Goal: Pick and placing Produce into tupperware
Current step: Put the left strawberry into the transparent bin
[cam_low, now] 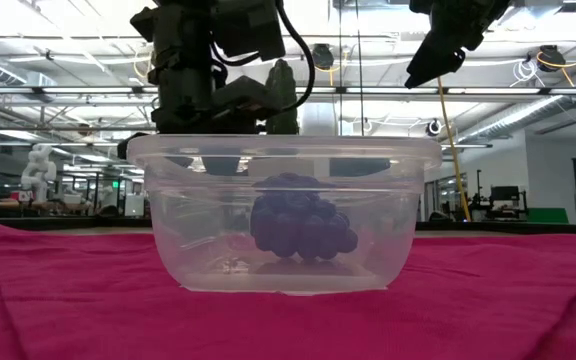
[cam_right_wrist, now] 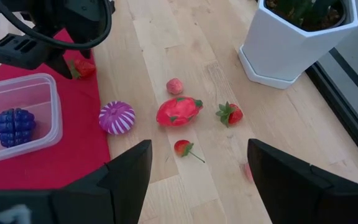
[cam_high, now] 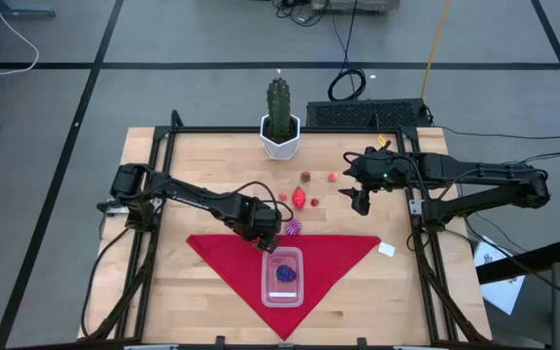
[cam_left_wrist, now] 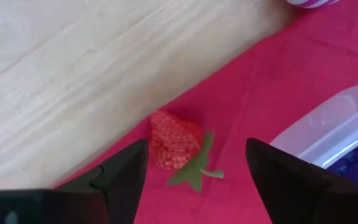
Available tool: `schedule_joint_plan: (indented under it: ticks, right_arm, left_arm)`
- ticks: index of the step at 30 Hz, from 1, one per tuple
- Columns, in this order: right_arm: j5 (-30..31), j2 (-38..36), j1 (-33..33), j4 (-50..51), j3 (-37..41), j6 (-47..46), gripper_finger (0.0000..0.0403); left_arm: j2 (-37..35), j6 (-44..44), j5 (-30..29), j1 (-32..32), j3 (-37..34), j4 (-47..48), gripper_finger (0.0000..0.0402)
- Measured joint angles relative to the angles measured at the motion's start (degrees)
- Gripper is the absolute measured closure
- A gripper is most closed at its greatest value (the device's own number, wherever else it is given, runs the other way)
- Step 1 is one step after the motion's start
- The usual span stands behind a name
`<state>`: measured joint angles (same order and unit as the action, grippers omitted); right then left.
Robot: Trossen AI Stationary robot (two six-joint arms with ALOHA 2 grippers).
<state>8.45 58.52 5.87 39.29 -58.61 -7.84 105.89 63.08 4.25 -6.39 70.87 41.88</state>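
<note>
My left gripper [cam_high: 265, 242] [cam_left_wrist: 197, 148] hovers open above the red cloth's far-left edge, just beyond the clear tupperware [cam_high: 282, 277] [cam_low: 283, 215]. A red strawberry [cam_left_wrist: 176, 140] lies on the cloth between its fingers, which stand apart from it. A dark purple berry cluster [cam_low: 298, 228] [cam_right_wrist: 14, 126] rests on the tupperware floor. My right gripper [cam_high: 360, 201] [cam_right_wrist: 199, 149] hangs open above the bare wood. Below it lie a purple-white striped piece [cam_right_wrist: 117, 117], a pink-red dragon fruit [cam_right_wrist: 179, 111], two small strawberries [cam_right_wrist: 229, 114] [cam_right_wrist: 182, 147] and a pink ball [cam_right_wrist: 174, 85].
The red triangular cloth [cam_high: 338, 255] lies under the tupperware, pointing at the table's near edge. A green cactus in a white pot [cam_high: 279, 122] stands at the far edge. A white tag [cam_high: 387, 250] lies right of the cloth. A black frame [cam_high: 154, 165] borders the wooden table.
</note>
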Motion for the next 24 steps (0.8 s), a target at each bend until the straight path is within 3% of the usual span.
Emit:
schedule_joint_plan:
  ticks: [24]
  right_arm:
    - [0.0,0.0,0.0,0.0,0.0,0.0,0.0149]
  left_arm:
    - [0.9,0.2,0.2,0.1,0.0,1.5,0.0126]
